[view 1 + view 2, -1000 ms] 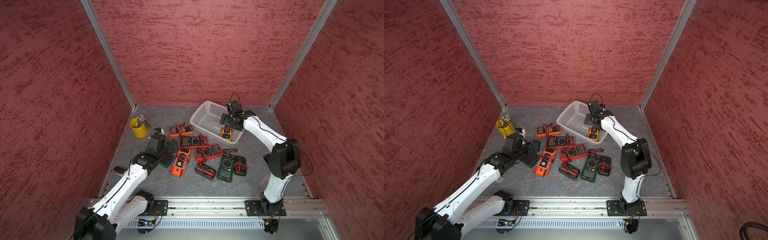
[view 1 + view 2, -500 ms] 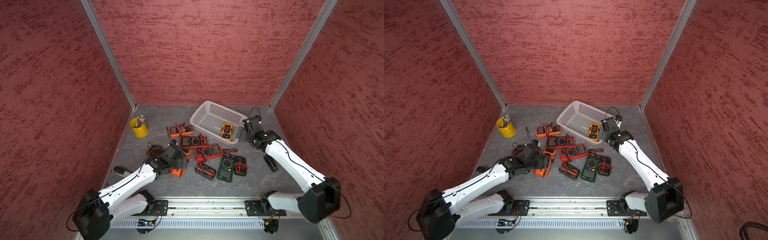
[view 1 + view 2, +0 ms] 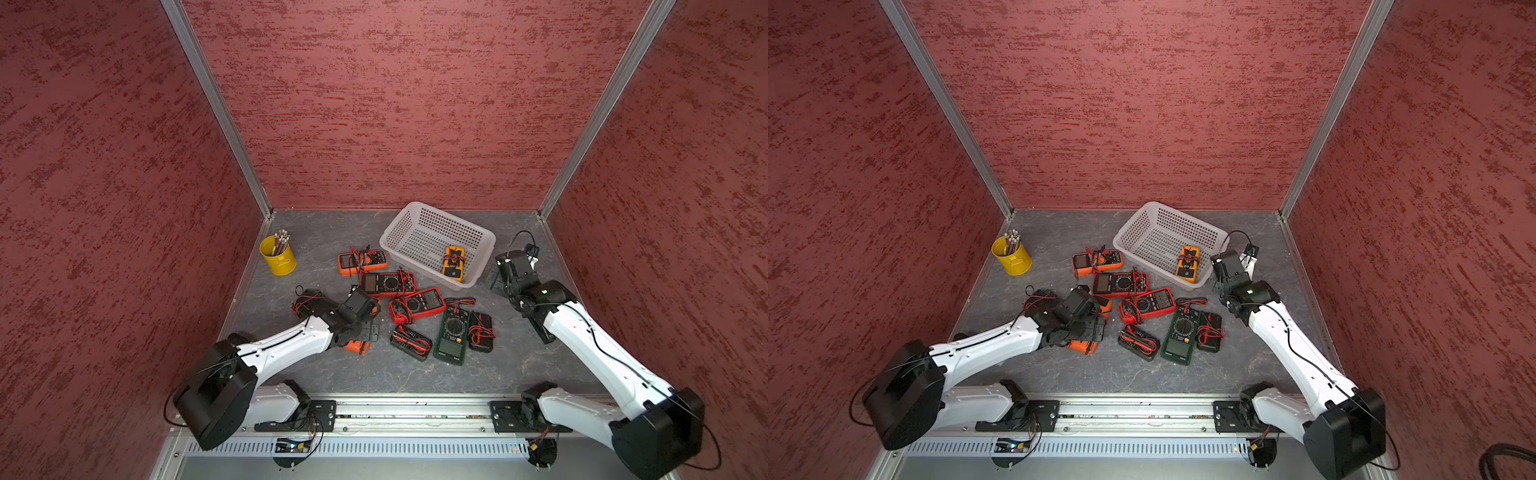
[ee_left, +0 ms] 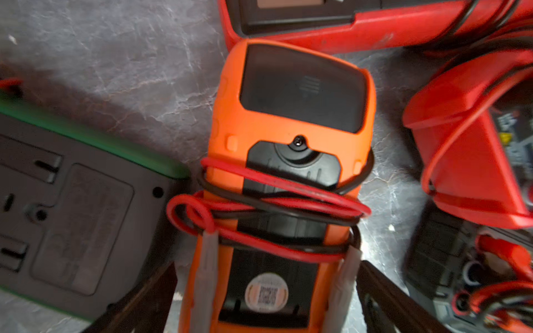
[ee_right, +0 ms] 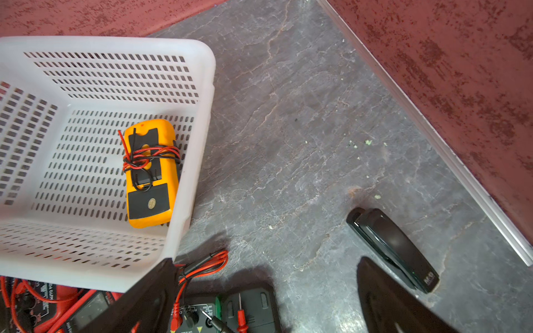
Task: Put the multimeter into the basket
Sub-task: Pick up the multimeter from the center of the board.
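Observation:
The white perforated basket [image 3: 419, 245] [image 3: 1154, 241] [image 5: 207, 86] stands at the back right. A yellow multimeter [image 3: 454, 263] [image 3: 1188, 264] [image 5: 150, 173] lies in it, face down and wrapped in leads. My right gripper [image 3: 500, 282] [image 3: 1219, 286] [image 5: 265, 311] hangs open over the table just off the basket's near right corner, holding nothing. My left gripper [image 3: 365, 328] [image 3: 1096, 328] [image 4: 274, 285] is open and low over an orange multimeter [image 3: 357, 345] [image 3: 1084, 345] [image 4: 288, 129]. That one lies face down, bound in red and black leads, with a finger along each long side.
Several more multimeters crowd the middle: orange [image 3: 361, 262], two red [image 3: 388, 284] [image 3: 417, 304], green [image 3: 451, 336], and black [image 3: 482, 332]. A green-edged one [image 4: 72, 216] lies right beside the orange one. A yellow cup [image 3: 277, 255] stands back left. A flat black device [image 5: 392, 248] lies near the right wall.
My right gripper has drawn back from over the basket to its right side, and the yellow multimeter stays inside. My left arm swung in from the left and came down over the orange multimeter.

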You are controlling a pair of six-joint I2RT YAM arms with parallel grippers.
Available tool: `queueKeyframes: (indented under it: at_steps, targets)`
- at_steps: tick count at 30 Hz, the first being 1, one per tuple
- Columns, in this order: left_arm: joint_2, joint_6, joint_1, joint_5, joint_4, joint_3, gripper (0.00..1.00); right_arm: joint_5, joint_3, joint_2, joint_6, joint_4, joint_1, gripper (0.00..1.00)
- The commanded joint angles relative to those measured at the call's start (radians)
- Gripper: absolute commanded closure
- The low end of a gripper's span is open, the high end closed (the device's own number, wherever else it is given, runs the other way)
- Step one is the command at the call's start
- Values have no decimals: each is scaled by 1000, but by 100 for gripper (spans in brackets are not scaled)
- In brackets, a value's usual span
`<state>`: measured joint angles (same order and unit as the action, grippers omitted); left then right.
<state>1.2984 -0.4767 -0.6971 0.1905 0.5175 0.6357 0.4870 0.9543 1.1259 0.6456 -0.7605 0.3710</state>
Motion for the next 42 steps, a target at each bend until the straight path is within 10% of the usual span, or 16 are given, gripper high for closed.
queueKeyframes:
  at_steps: [1, 9, 20, 25, 33, 42]
  targets:
    - [47, 21, -5, 1, -33, 22, 0, 36, -4, -8, 13, -18, -2, 1]
    - [139, 21, -7, 4, -57, 32, 0, 36, -3, 3, 34, -20, -1, 1]
    - [120, -6, -53, 76, 2, 61, 79, 12, -62, -103, 32, 43, -1, 1]
    - [-17, -20, -81, 137, 101, 112, 98, 23, -118, -228, 28, 70, -2, 1]
    - [-160, 77, -48, 138, 68, 293, 100, 8, -108, -269, 28, 27, -2, 1]
    - [230, 220, 49, -2, -43, 741, 100, -65, -94, -230, -2, 79, -1, 1]
